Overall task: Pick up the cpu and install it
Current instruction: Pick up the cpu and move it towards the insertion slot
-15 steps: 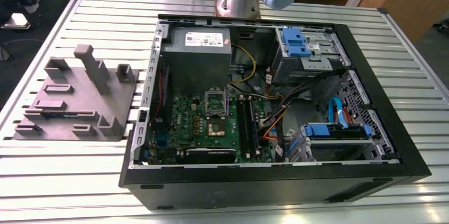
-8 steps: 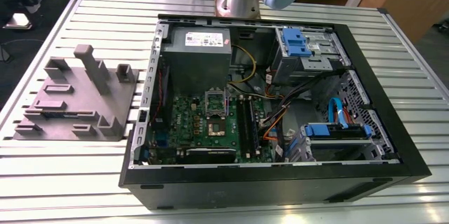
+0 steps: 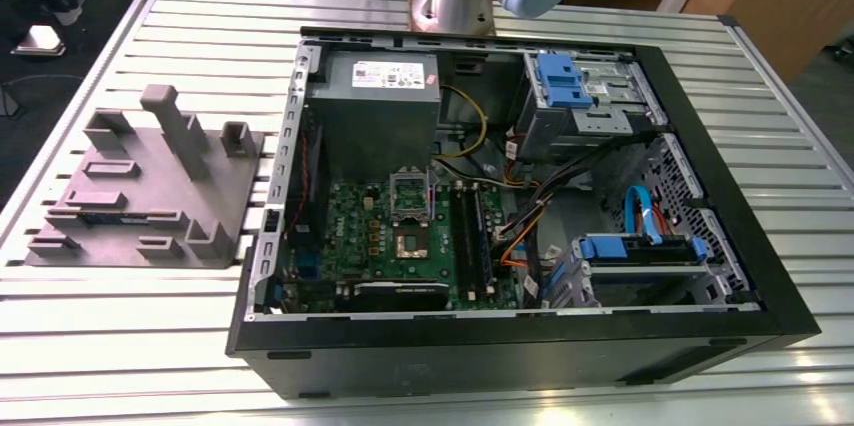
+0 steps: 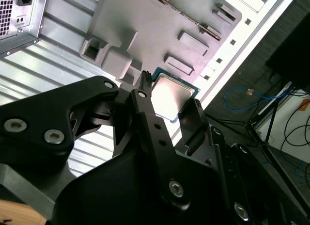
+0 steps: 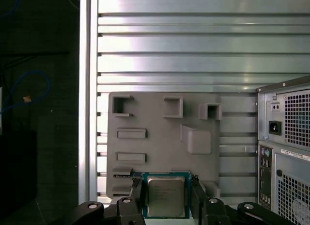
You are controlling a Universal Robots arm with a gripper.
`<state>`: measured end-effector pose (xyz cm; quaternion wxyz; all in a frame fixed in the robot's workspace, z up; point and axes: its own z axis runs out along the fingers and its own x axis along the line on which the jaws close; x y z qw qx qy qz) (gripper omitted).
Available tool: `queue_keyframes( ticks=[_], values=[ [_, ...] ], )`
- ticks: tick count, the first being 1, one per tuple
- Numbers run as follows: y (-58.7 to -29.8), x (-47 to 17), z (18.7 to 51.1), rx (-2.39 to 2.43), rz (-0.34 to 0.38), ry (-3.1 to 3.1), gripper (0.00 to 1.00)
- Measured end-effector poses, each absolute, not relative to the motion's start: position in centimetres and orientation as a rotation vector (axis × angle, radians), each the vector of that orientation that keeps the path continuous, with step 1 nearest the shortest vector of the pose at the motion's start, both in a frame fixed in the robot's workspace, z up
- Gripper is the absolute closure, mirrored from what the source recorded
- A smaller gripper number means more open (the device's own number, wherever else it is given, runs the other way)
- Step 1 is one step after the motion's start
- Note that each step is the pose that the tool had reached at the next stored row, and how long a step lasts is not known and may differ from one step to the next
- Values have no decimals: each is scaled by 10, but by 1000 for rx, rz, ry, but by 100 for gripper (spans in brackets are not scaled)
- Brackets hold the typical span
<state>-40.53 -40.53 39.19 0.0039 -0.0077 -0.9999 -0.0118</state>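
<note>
- The pincer [image 5: 166, 190] is clamped on the cpu [image 5: 166, 200]. In both wrist views a dark finger [image 5: 136, 190] presses on each of two opposite edges, and the cpu sits square between them, its metal top toward the cameras.
- Gripped like this, the cpu is held clear of the grey tray [image 5: 160, 147] (a moulded block with pockets and pegs) lying behind it on the slatted table [image 5: 193, 50].
- In the exterior view the tray [image 3: 134, 196] lies at 9 o'clock from the open computer case [image 3: 507, 361].
- The green board [image 3: 358, 236] fills the case's 8 o'clock part, with the shiny socket [image 3: 410, 243] on it, well apart from the tray.
</note>
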Motion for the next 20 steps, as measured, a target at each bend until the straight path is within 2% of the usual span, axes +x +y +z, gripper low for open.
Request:
queue_keyframes(
  ticks=[20],
  values=[
    [-405, -400, 392, -24, -37, -3134, 53]
  ],
)
